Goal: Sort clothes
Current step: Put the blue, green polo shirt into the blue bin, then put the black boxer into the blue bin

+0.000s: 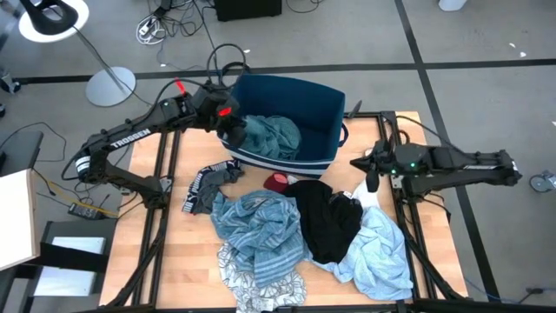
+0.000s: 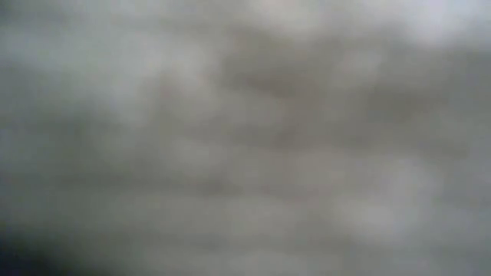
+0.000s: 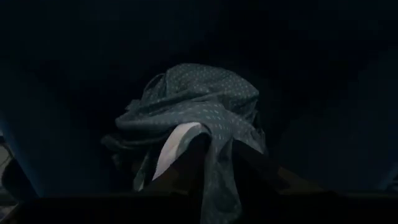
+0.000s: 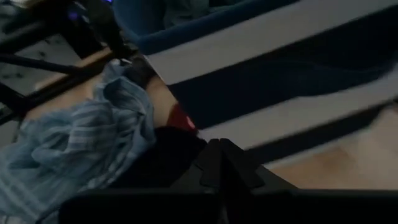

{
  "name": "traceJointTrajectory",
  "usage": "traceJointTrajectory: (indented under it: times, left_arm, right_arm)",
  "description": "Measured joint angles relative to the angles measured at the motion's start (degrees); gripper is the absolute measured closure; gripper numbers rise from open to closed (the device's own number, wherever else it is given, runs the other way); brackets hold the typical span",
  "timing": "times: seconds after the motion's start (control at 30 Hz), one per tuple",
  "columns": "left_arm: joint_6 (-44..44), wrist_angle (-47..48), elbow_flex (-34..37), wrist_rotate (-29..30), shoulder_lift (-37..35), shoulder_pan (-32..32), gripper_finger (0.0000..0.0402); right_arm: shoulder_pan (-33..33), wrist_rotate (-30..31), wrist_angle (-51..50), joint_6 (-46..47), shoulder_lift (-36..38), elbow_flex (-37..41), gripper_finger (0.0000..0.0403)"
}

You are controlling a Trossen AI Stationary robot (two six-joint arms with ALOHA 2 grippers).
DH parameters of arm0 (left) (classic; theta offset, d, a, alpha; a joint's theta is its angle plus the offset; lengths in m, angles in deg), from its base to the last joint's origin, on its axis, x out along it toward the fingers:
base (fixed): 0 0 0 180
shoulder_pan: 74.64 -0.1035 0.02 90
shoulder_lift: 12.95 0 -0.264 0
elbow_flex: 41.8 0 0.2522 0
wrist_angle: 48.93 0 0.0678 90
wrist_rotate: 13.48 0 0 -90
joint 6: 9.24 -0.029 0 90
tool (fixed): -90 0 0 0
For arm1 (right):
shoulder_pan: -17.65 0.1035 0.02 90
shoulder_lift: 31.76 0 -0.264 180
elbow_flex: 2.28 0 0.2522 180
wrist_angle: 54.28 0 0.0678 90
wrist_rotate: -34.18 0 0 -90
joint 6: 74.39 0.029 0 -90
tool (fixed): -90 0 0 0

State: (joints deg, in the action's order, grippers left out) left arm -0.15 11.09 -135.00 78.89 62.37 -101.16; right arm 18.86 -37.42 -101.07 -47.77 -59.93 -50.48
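while left gripper (image 1: 233,130) clamps teal garment (image 1: 271,135), over bin (image 1: 323,96)

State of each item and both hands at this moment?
teal garment: in the bin, left hand at it, grip unclear
bin: upright
black garment: heaped on table
striped garment: heaped on table
right hand: shut, empty, beside bin

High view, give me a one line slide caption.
Left gripper drops teal garment into blue bin; right gripper moves.

Teal garment (image 1: 271,135) soft dotted cloth; bin (image 1: 320,96) soft matt fabric; table (image 1: 187,261) pale wood.
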Motion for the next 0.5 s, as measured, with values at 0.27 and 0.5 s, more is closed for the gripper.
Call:
traceJointTrajectory:
  times: [0.27,0.5]
  left_arm:
    - [-2.32,2.79,0.0,8.66,-5.11,4.33,0.0314]
    - [0.0,-1.29,6.65,15.86,-15.95,16.78,0.0314]
  right_arm:
    - [5.7,3.32,-14.17,6.31,-6.04,-11.87,0.0402]
    - [13.61,3.25,-31.54,17.16,-18.02,-22.56,0.0402]
